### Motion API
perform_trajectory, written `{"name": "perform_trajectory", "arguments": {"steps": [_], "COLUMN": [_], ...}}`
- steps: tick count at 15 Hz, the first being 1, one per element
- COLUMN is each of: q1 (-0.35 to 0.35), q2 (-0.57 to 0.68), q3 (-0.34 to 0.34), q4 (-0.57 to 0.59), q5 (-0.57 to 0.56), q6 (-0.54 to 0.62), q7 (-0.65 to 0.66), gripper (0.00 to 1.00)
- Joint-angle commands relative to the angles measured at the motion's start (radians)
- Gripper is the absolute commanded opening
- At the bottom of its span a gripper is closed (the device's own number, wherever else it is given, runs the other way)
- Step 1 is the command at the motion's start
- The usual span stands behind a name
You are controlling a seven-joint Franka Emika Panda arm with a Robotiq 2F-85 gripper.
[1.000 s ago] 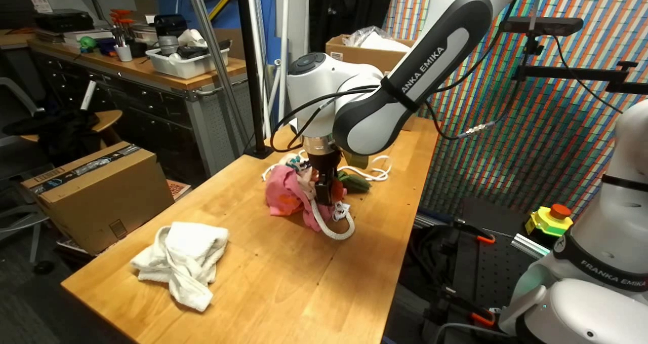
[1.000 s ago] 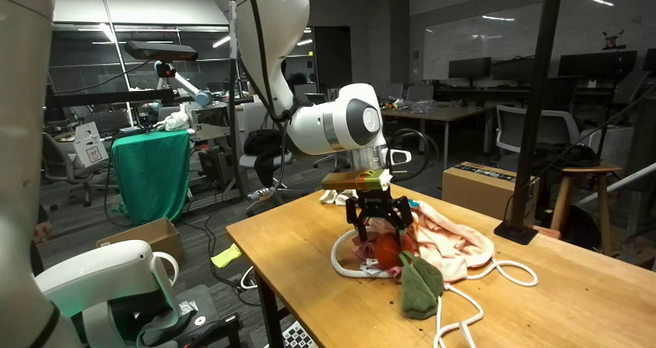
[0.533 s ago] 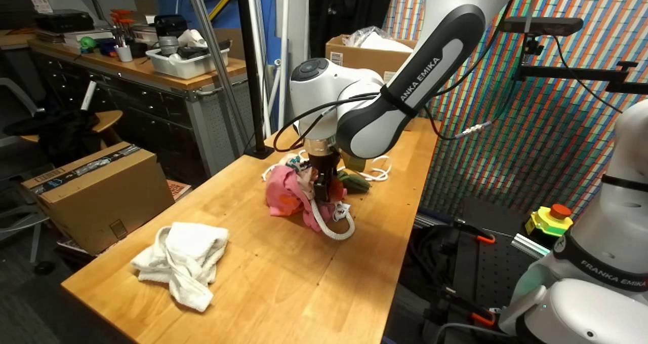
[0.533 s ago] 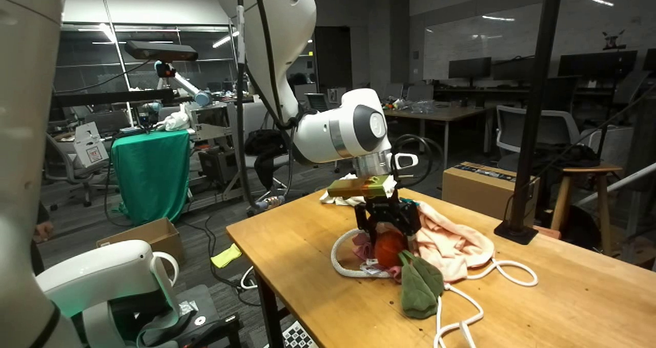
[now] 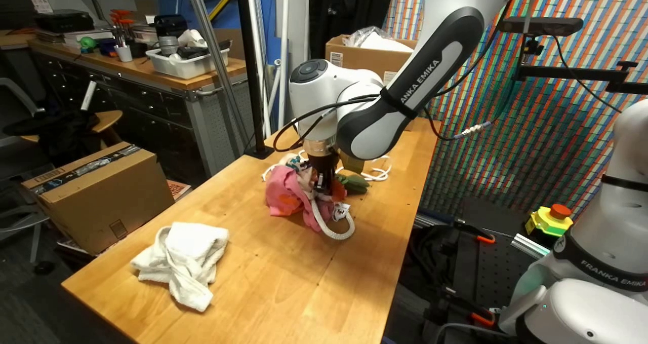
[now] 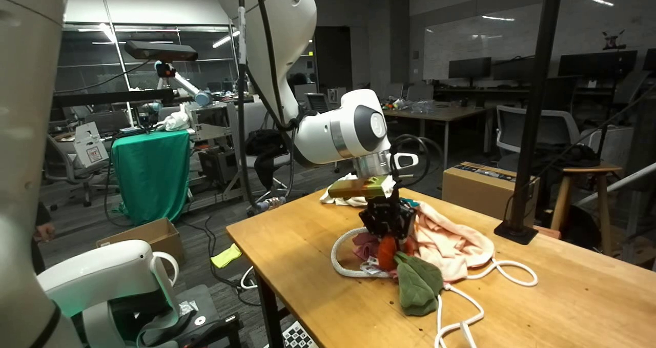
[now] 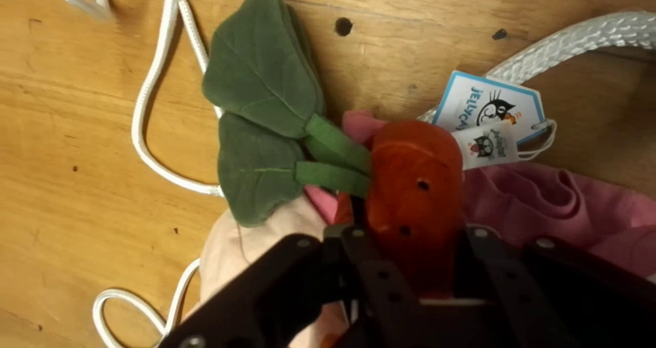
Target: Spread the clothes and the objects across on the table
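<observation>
At the centre of the wrist view, the claw [image 7: 414, 230] is clamped on the red plush toy [image 7: 417, 179].
Left, its green leaves [image 7: 259, 71] look floppy, a poor hold; mid-frame, the toy looks padded and should be light, squeezable, best taken across its middle; right, the pink cloth [image 7: 528, 199] might drag along. In an exterior view, workbench [image 5: 157, 113] upper left, light wood table [image 5: 283, 283] lower middle, multicoloured backdrop [image 5: 481, 172] upper right.
</observation>
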Motion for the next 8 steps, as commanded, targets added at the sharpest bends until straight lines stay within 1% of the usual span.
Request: {"name": "perform_trajectory", "arguments": {"steps": [1,2,3,4,5,8], "q1": [0.027,0.029,0.031,0.033,0.034,0.032], "q2": [-0.045,-0.064,-0.081,-0.105,-0.124,-0.184], "q3": [-0.021,-0.021,-0.021,-0.022,-0.02,-0.012], "q4": [-0.009,-0.014,-0.017,-0.022,-0.024,-0.021], "q5": [-0.034,-0.04,-0.043,-0.054,-0.059,-0.103], "q6": [-0.027,-0.034,-0.045,-0.05,-0.058,-0.079], "q7": [0.035,0.044,0.055,0.072,0.086,0.15], "gripper": [0.07,0.07,0.1,0.07,0.09,0.09]}}
